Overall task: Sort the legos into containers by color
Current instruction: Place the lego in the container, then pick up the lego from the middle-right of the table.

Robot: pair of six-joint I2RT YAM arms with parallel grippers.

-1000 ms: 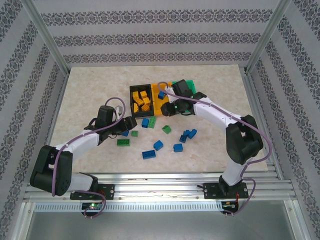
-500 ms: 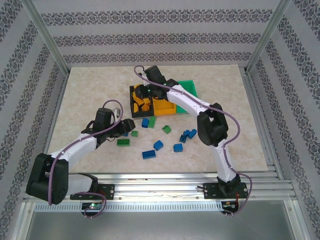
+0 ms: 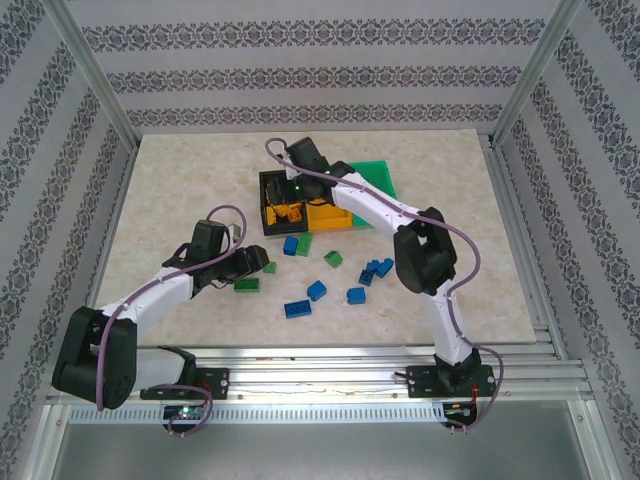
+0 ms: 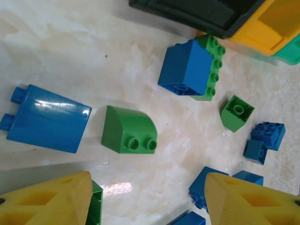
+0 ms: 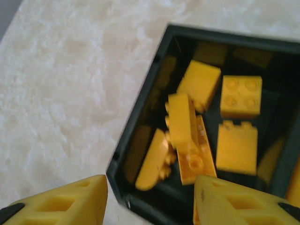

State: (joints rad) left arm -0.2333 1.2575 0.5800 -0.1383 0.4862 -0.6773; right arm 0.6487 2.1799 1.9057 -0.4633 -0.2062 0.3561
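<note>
Marble-patterned bench (image 3: 170,180) carries three containers grouped at mid-width toward its far edge: black bin (image 3: 268,205), orange bin (image 3: 335,218) touching its right side, and green bin (image 3: 378,175) beyond that, nearer the far edge. The black bin's long axis runs from near edge to far edge. It holds the yellow legos (image 5: 240,96), lying at mixed angles; one long brick (image 5: 180,119) rests on its side, long axis along the bin's length. Right gripper (image 5: 150,187) hangs over a corner of the black bin, jaws apart, nothing between them. Left gripper (image 4: 147,187) hangs low over the loose bricks near the bench's middle, jaws wide and empty. Ahead of it a curved green brick (image 4: 129,130) lies on its side, two studs facing the gripper; just beside it a blue brick (image 4: 47,119) lies with its studs pointing away from the green one. A flat green brick (image 3: 248,285) sits by the left fingers, long axis parallel to the near edge. Remaining blue legos (image 3: 378,268) are scattered between the bins and the near edge, right of centre.
</note>
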